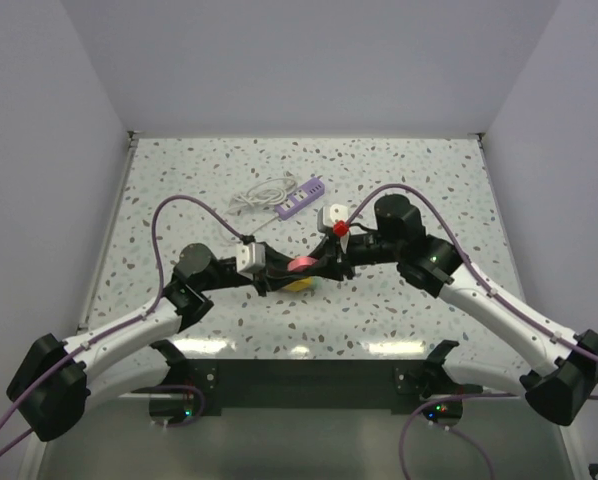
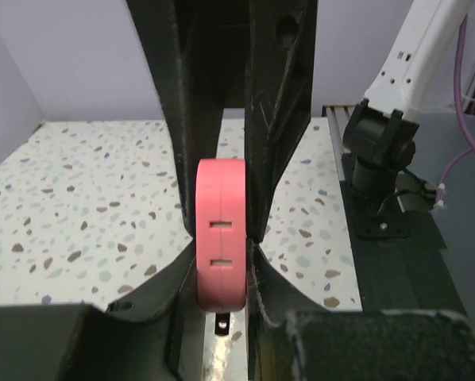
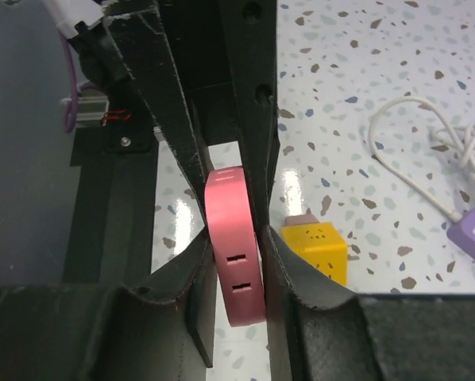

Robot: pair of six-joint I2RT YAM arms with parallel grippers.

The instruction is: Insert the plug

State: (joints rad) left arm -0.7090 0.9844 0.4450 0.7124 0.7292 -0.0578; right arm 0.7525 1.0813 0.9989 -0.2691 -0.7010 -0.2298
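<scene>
No legible txt, labels or nos. in any view

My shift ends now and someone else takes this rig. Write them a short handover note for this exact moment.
Left gripper: shut on the pink slotted piece, held above the table.
Right gripper: shut on the same piece from the opposite side.
Yellow block: on the table, just below the grippers.
Purple power strip with its white cable: farther back, untouched.
Done: pink piece picked up, both arms on it.
Left: nothing is inserted yet. Which part counts as the plug is not clear from the views.
</scene>
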